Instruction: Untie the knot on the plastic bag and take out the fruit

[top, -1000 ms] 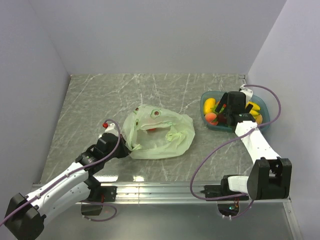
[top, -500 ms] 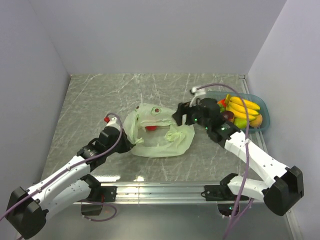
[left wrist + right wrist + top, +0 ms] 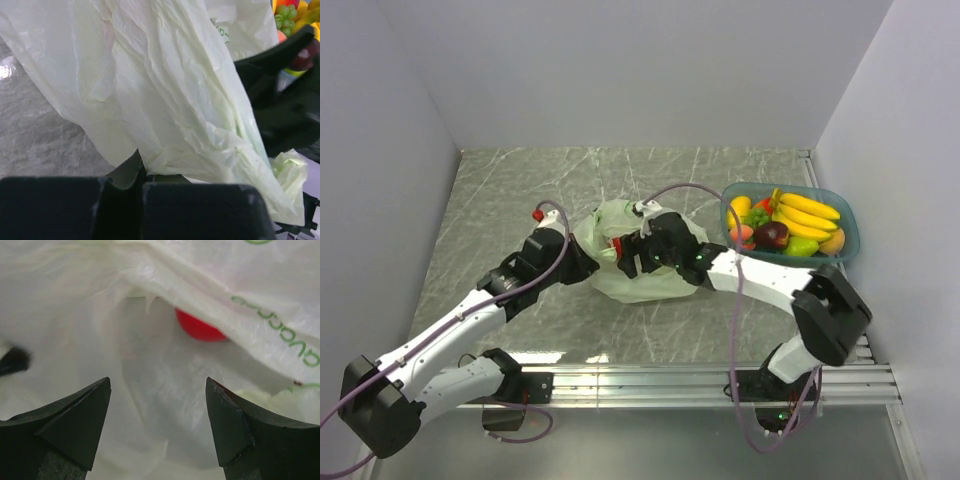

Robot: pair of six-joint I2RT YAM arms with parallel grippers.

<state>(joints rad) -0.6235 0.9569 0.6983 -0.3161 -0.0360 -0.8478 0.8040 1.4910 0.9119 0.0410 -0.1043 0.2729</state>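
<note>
Left gripper (image 3: 142,176), on my feed, is clamped on the left edge of the plastic bag (image 3: 655,288) at the centre of the table (image 3: 500,200), while the right gripper (image 3: 158,390) holds its jaws apart at the bag's opening, facing the red apple (image 3: 199,329) among the folds.

Translucent pale green crinkled plastic bag (image 3: 175,100) with darker green lettering (image 3: 295,347), red apple (image 3: 199,327) inside it just ahead of the black right gripper (image 3: 158,387) jaws, grey white-veined marble table (image 3: 520,190), yellow bananas (image 3: 807,212) in teal-blue tray (image 3: 852,238).
</note>
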